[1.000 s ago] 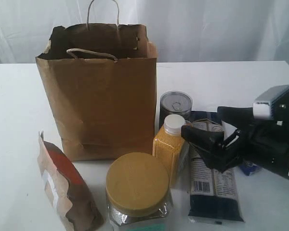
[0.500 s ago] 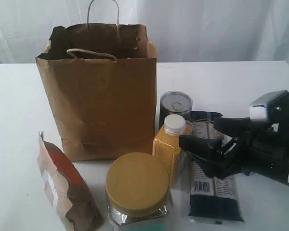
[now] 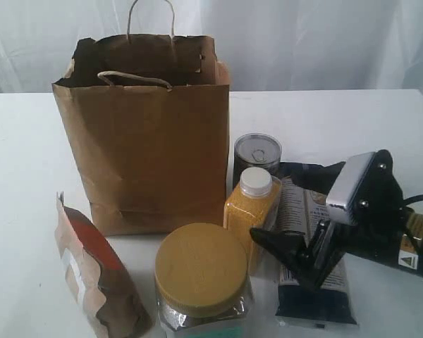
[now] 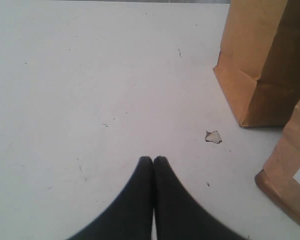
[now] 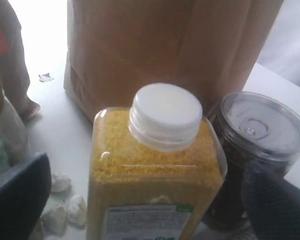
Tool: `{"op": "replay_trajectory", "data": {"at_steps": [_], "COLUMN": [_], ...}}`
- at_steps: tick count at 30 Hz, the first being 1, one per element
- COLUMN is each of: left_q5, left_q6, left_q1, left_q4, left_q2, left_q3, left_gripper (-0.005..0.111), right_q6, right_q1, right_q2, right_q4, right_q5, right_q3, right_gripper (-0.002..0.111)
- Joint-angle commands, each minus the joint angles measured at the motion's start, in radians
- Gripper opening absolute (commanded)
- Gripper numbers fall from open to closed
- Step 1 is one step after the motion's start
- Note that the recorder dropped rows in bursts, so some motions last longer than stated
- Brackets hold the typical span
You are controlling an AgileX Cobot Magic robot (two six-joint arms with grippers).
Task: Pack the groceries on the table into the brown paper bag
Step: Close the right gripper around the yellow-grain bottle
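Note:
The brown paper bag [image 3: 144, 134] stands upright and open on the table [image 3: 28, 155]. To its right are the pull-tab can [image 3: 257, 151], the white-capped yellow bottle [image 3: 252, 208] and the dark-blue packet [image 3: 311, 285]. In front are the gold-lidded jar [image 3: 201, 271] and the brown-red pouch [image 3: 95, 278]. My right gripper [image 3: 294, 208] is open, with one finger on each side of the bottle [image 5: 155, 165]; no contact shows. The can [image 5: 260, 145] sits just behind it. My left gripper [image 4: 153, 160] is shut on nothing above bare table, near the bag's corner [image 4: 260, 65] and the pouch [image 4: 290, 170].
Small white crumbs [image 5: 65, 210] lie beside the bottle. A paper scrap [image 4: 213, 136] rests on the table near the bag's corner. A white curtain hangs behind the table. The right arm's body lies over the packet.
The right gripper has rolled and moved left and down, and its open fingers now sit on either side of the yellow bottle. The groceries and the bag have not moved.

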State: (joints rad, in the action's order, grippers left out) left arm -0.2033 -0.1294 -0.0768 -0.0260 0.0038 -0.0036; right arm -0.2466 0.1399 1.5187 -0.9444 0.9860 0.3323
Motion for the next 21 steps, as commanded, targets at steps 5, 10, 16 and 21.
{"op": "replay_trajectory", "data": {"at_steps": [5,10,16,21], "left_q5": [0.002,0.002,0.002,0.002], "left_q6": [0.000,0.000,0.000,0.000], "left_q1": [-0.006,-0.006,-0.006,-0.006], "left_q4": [-0.007,-0.007,-0.007,-0.007], "left_q2": [-0.004,-0.004,-0.004,-0.004], "left_q3": [0.004,0.004,0.004,0.004], "left_gripper": [0.000,0.000,0.000,0.000], "right_q6": [0.045,0.045,0.072,0.072], "right_q1": [0.016,0.055,0.070,0.070], "right_q2": [0.183,0.252,0.301,0.311], "right_q4": [0.034,0.028,0.061,0.110], "right_q5": [0.063,0.066,0.069,0.083], "right_q3": [0.085,0.125,0.133,0.135], "right_gripper": [0.096,0.096,0.096,0.089]}}
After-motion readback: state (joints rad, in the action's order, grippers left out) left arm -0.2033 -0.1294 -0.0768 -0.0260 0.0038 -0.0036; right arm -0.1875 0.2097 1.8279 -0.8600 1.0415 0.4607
